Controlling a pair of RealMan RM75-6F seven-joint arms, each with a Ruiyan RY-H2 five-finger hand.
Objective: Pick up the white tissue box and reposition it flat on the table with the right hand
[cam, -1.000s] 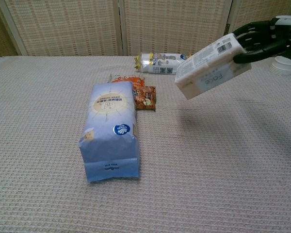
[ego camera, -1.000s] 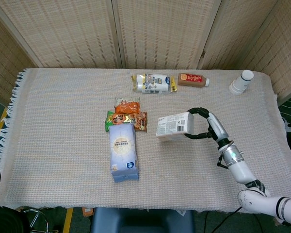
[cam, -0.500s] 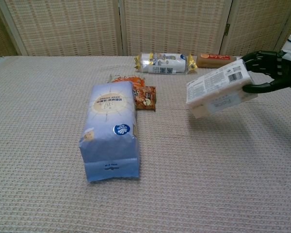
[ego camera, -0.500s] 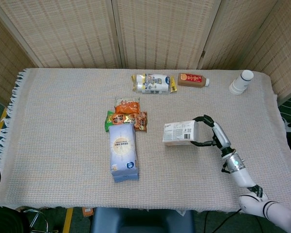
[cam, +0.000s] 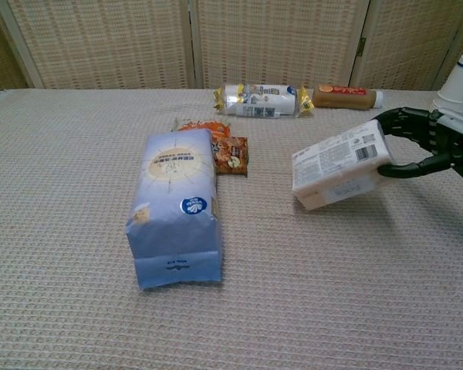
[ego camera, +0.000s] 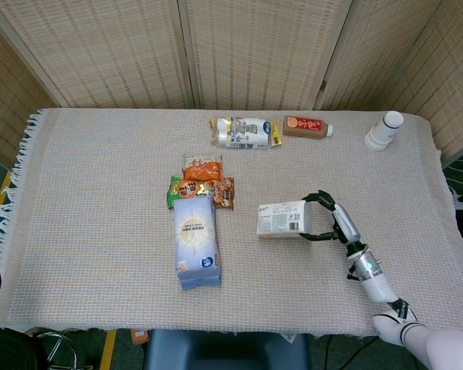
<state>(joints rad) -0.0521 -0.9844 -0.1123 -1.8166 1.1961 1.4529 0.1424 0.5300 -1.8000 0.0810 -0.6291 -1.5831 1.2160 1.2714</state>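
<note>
The white tissue box (ego camera: 281, 219) (cam: 339, 163) is tilted, its left lower corner at or just above the cloth right of the table's middle. My right hand (ego camera: 329, 216) (cam: 417, 142) grips its right end, with fingers on the far side and the thumb on the near side. My left hand just shows at the left edge of the head view.
A tall blue bag (ego camera: 195, 240) (cam: 177, 202) lies left of the box, with orange snack packets (ego camera: 203, 183) (cam: 228, 148) behind it. At the back lie a silver packet (ego camera: 244, 132), a brown bottle (ego camera: 306, 126) and a white cup (ego camera: 383, 130). The woven tablecloth (ego camera: 92, 193) covers the table.
My right hand has carried the tissue box down and slightly toward me; the box has gone from held high in the air to low over the cloth, and it is less tilted.
</note>
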